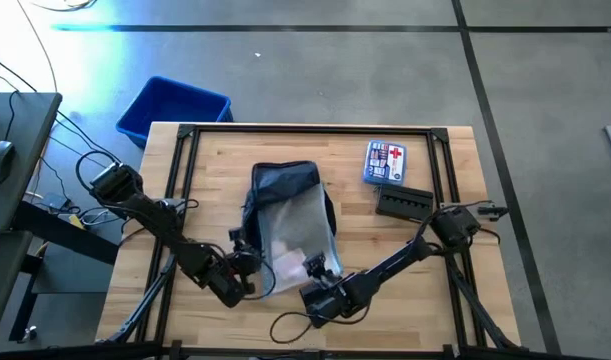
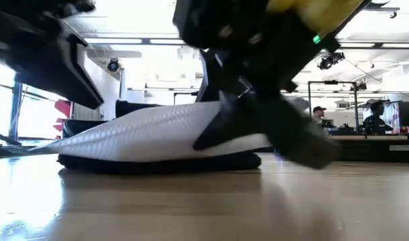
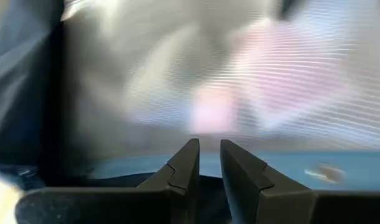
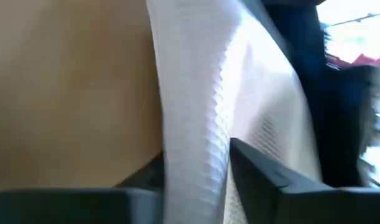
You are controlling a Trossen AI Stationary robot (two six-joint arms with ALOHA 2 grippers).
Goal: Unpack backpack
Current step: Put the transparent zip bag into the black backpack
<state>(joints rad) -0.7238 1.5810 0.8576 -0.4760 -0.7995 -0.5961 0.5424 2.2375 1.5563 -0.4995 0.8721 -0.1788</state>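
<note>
Backpack (image 1: 283, 182) (pouch (image 1: 290, 232) between right fingers (image 4: 270, 171))

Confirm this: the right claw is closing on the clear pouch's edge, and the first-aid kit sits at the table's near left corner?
Not quite. The first-aid kit sits at the far right of the table, per the high view. The right claw does straddle the clear pouch edge.

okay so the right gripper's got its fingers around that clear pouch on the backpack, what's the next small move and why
Probably draw the right gripper slowly back toward the table's near edge. Its fingers are closing on the clear pouch's near edge, the pouch still lies mostly over the backpack, and the left gripper sits at the backpack's near left side.
</note>
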